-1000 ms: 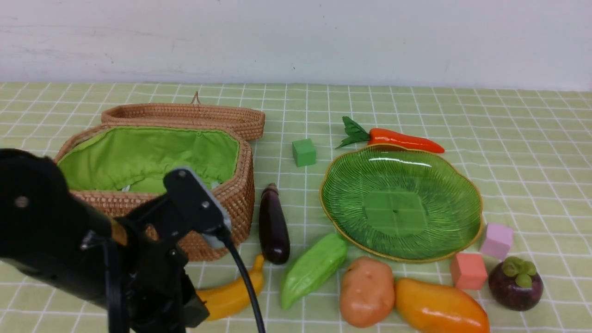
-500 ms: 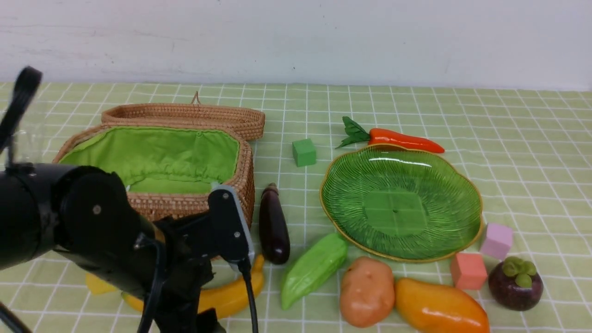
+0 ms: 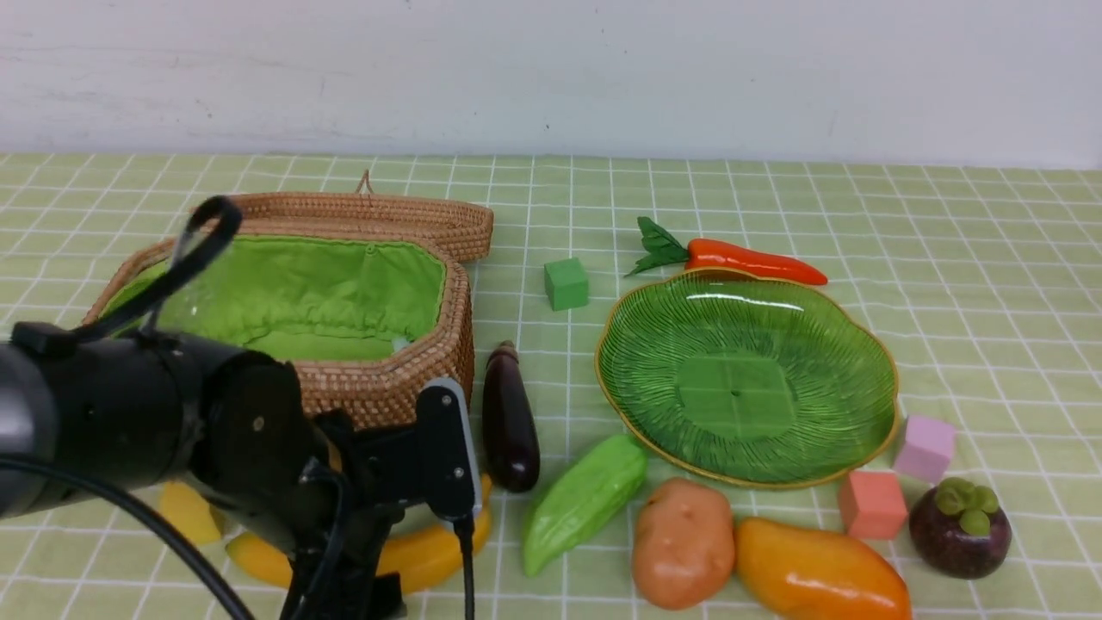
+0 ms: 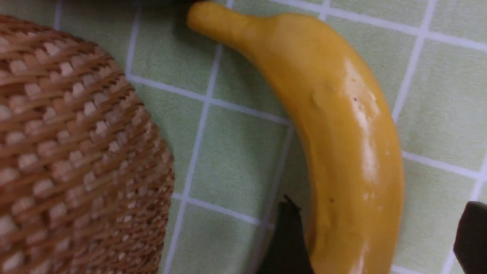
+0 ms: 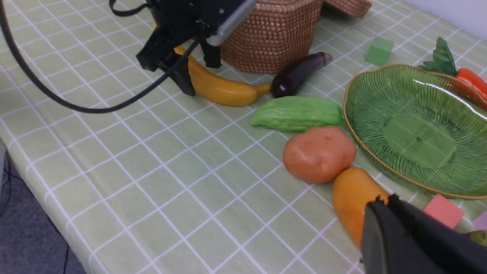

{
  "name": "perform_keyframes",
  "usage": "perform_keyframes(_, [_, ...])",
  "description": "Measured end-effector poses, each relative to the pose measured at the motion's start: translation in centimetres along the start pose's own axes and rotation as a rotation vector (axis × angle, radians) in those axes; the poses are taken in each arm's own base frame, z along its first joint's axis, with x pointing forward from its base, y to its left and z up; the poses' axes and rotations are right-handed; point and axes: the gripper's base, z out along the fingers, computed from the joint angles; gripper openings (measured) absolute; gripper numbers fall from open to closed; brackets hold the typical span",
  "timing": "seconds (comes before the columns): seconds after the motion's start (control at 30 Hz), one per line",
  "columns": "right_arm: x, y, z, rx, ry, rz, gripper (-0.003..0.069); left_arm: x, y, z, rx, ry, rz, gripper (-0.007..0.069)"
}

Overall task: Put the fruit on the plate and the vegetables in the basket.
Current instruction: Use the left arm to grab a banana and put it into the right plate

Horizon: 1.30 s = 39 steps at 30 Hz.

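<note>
Front: banana [image 3: 430, 551] on desk [image 3: 603, 198] just before basket [image 3: 387, 396], L jaws hidden under arm [image 3: 155, 430]; L wrist: jaws open astride banana [image 4: 342, 133] beside basket [image 4: 68, 152] wall, so best drop lower, close mid-body, clear of wicker; R wrist: R jaws shut, well off basket [image 5: 274, 42].

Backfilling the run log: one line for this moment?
left claw: open astride long yellow banana | right claw: shut | ribbed green glass plate: empty

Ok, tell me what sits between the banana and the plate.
The eggplant and the gourd lie on the table between the banana and the plate; a lifted carry should clear them. The open left gripper straddles the banana, with nothing between.
</note>
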Motion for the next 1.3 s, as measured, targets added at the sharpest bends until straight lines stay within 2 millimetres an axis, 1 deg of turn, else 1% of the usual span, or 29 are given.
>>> perform_keyframes(0.13, [-0.1, 0.1, 0.0, -0.012, -0.011, -0.005, 0.0004, 0.1, 0.0, 0.7, 0.012, 0.012, -0.001, 0.0529])
perform_keyframes(0.27, [-0.2, 0.2, 0.0, -0.027, -0.025, -0.01, 0.0003, 0.2, -0.1, 1.5, 0.032, 0.03, -0.008, 0.0477])
perform_keyframes(0.33, [-0.3, 0.3, 0.0, -0.035, -0.034, -0.017, 0.0003, 0.3, -0.2, 1.7, 0.04, 0.036, -0.024, 0.0426])
perform_keyframes(0.37, [-0.3, 0.4, 0.0, -0.038, -0.037, -0.019, 0.0003, 0.3, -0.2, 1.8, 0.041, 0.038, -0.035, 0.0389])
perform_keyframes(0.4, [-0.4, 0.4, 0.0, -0.043, -0.041, -0.023, 0.0003, 0.3, -0.2, 1.8, 0.042, 0.039, -0.045, 0.033])
perform_keyframes(0.43, [-0.4, 0.4, 0.0, -0.045, -0.043, -0.025, 0.0004, 0.3, -0.2, 1.8, 0.042, 0.039, -0.049, 0.0307])
perform_keyframes(0.73, [-0.4, 0.4, 0.0, -0.049, -0.047, -0.03, 0.0011, 0.5, -0.4, 1.7, 0.068, 0.059, -0.052, 0.0307])
perform_keyframes(0.8, [-0.4, 0.4, 0.0, -0.049, -0.047, -0.031, 0.0014, 0.5, -0.5, 1.1, 0.077, 0.063, -0.051, 0.0307])
perform_keyframes(0.87, [-0.4, 0.4, 0.0, -0.048, -0.047, -0.032, 0.0014, 0.4, -0.5, 0.2, 0.07, 0.055, -0.047, 0.0307])
perform_keyframes(0.9, [-0.4, 0.4, 0.0, -0.048, -0.047, -0.032, 0.0014, 0.4, -0.6, 0.1, 0.071, 0.055, -0.047, 0.0307])
perform_keyframes(1.03, [-0.4, 0.4, 0.0, -0.048, -0.047, -0.033, 0.0015, 0.5, -1.2, -3.2, 0.093, 0.044, -0.053, 0.0307])
perform_keyframes(1.13, [-0.4, 0.4, 0.0, -0.048, -0.047, -0.033, 0.0018, 0.5, -2.2, -6.3, 0.111, 0.008, -0.082, 0.0307])
perform_keyframes(1.17, [-0.4, 0.4, 0.0, -0.048, -0.048, -0.033, 0.0018, 0.3, -2.3, -8.2, 0.077, -0.039, -0.122, 0.0307])
perform_keyframes(1.2, [-0.4, 0.4, 0.0, -0.048, -0.048, -0.033, 0.0018, 0.3, -2.2, -8.3, 0.076, -0.041, -0.132, 0.0307])
perform_keyframes(1.23, [-0.5, 0.4, 0.0, -0.041, -0.054, -0.032, 0.0019, -0.1, -1.9, -10.9, 0.0, -0.112, -0.196, 0.0307])
perform_keyframes(1.27, [-0.5, 0.4, 0.0, -0.041, -0.054, -0.032, 0.0019, -0.2, -1.6, -11.3, -0.018, -0.122, -0.21, 0.0307])
perform_keyframes(1.3, [-0.6, 0.3, 0.0, -0.034, -0.062, -0.032, 0.0021, -0.3, -0.7, -13.1, -0.099, -0.159, -0.231, 0.0307])
